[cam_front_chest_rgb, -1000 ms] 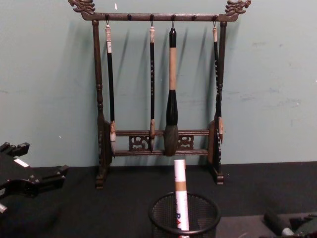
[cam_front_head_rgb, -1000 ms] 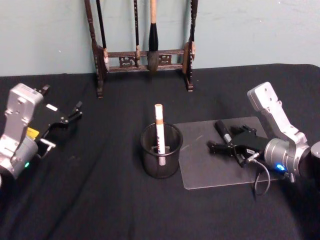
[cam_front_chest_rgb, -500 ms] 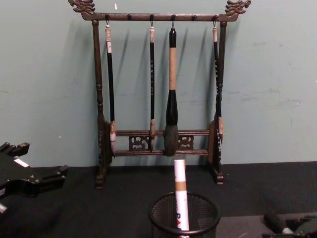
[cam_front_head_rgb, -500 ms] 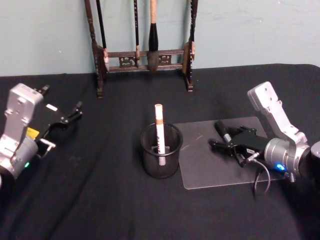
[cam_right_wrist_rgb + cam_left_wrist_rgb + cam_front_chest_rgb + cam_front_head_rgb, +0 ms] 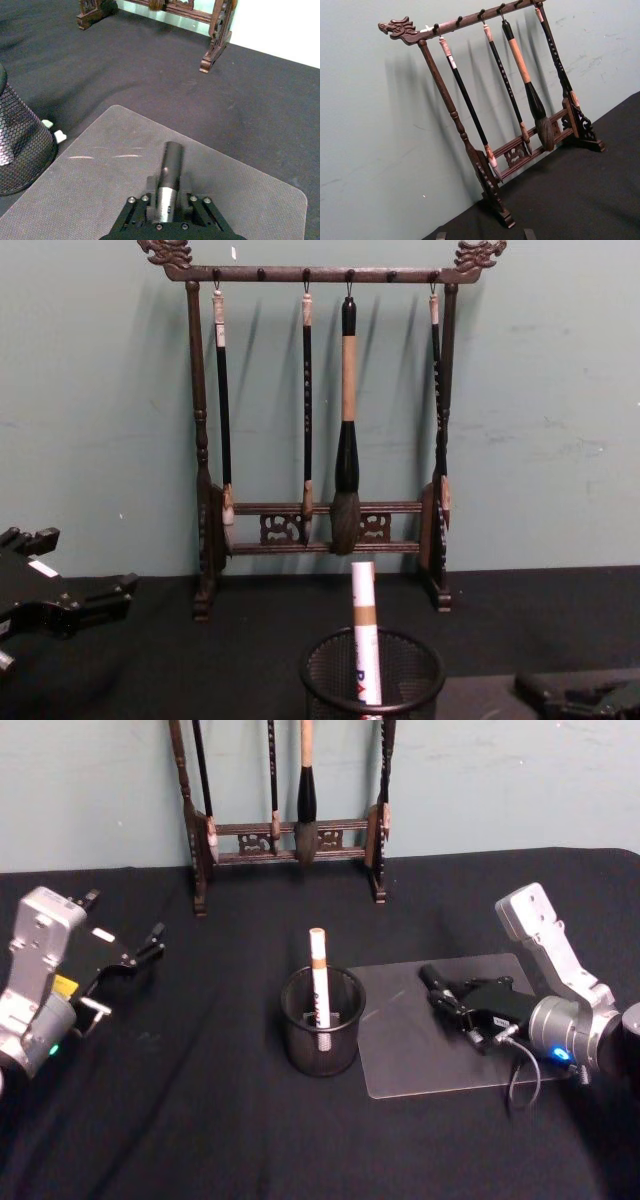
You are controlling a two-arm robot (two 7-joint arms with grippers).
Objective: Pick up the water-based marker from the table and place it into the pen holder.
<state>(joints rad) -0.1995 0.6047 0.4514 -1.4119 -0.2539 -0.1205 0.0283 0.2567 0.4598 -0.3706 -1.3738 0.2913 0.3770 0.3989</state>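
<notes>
Right wrist view: right claw point(image 5: 168, 202) clenches a slim dark cylindrical marker point(image 5: 171, 160) near its middle; likely light, stiff, slippery, so mid-barrel seems safer. Left claw point(image 5: 155, 942), released, idles far left.

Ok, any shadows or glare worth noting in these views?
Chest view: the rack and its brushes cast soft shadows on the wall. Left wrist view: the same shadows, slanted. Right wrist view: pale glare streaks on the clear mat.

No legible text — unreadable red-and-blue print on the white marker point(image 5: 364, 635) in the pen holder point(image 5: 412, 682)
</notes>
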